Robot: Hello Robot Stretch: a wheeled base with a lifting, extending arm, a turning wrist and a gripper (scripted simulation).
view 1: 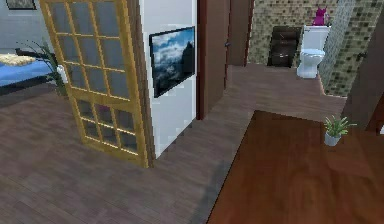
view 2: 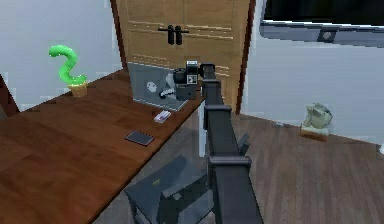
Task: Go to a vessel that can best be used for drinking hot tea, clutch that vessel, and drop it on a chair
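- the gripper [view 2: 168, 88] is seen at the far end of the dark arm [view 2: 225, 150], in front of a grey open thing [view 2: 143, 72] that is set on the brown table [view 2: 60, 150].
- it cannot be told if anything is held by the gripper.
- a small pale thing [view 2: 162, 117] is seen on the table near the gripper; it cannot be told if it is the tea vessel.
- a grey chair [view 2: 165, 198] is seen by the table's edge, beside the arm.
- in the forward view, a small plant [view 1: 336, 127] is seen on the table, and a toilet [view 1: 313, 50] is seen far behind it.
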